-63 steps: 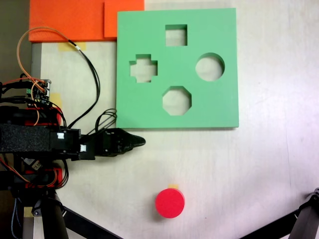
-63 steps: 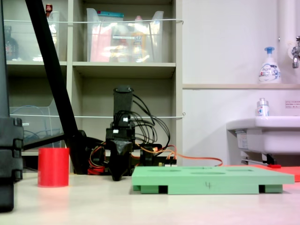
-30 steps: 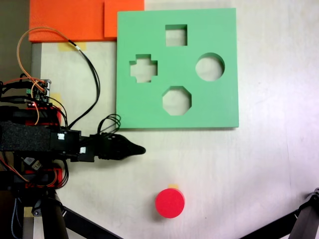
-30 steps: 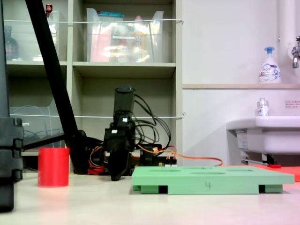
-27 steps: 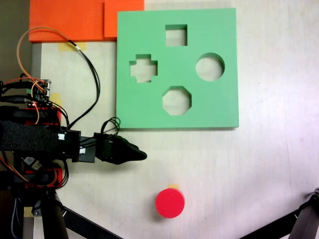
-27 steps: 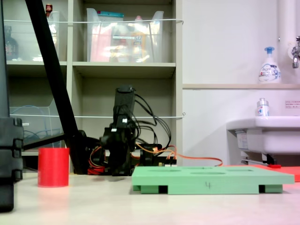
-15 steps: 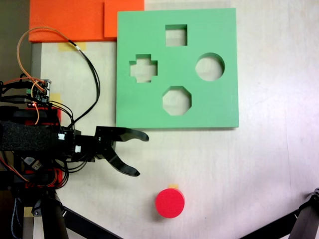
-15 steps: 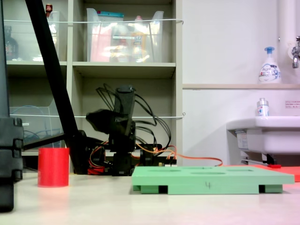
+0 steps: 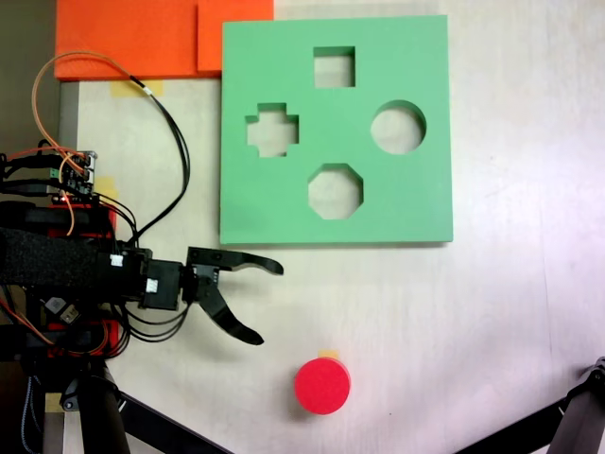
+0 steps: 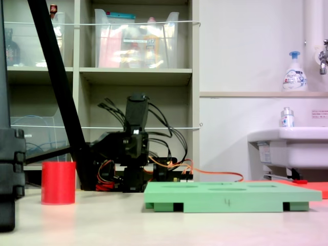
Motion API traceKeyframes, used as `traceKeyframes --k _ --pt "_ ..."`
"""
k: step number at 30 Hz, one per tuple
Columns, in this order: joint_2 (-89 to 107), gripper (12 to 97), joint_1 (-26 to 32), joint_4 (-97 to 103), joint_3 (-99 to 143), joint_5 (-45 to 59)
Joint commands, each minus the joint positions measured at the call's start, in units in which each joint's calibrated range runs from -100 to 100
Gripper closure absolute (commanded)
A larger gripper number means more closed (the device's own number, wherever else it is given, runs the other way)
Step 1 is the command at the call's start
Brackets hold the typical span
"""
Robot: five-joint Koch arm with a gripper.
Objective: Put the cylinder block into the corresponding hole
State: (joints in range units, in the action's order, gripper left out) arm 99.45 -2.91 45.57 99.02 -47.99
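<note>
A: Reaching is the step in hand; the hand (image 9: 272,303) hangs spread wide, holding nothing.

B: And the cylinder block (image 9: 322,386)?

A: Standing on the bench (image 9: 492,322), well apart from the corresponding hole (image 9: 398,128). Next, probably descend around it; height's unclear.

- Pale table (image 9: 492,312) under even indoor light.
- Beige shelving unit (image 10: 138,77) at the back, holding clear plastic bins (image 10: 136,38).
- White wall (image 10: 246,46) to its right.
- White sink (image 10: 289,146) with soap dispenser (image 10: 294,72) on the ledge above.
- Orange foam sheets (image 9: 142,38) at the table's top edge.
</note>
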Motion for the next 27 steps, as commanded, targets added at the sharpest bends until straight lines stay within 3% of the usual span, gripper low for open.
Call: traceKeyframes --k 1,4,9,27 --pt "0.5 45.0 -0.9 3.9 1.0 0.0" --pt "-7.6 40.3 -2.0 16.4 1.0 0.1" --pt "-58.5 30.1 -2.9 53.5 1.0 0.1" --pt "-86.9 30.2 -7.1 54.2 -21.3 -0.3"
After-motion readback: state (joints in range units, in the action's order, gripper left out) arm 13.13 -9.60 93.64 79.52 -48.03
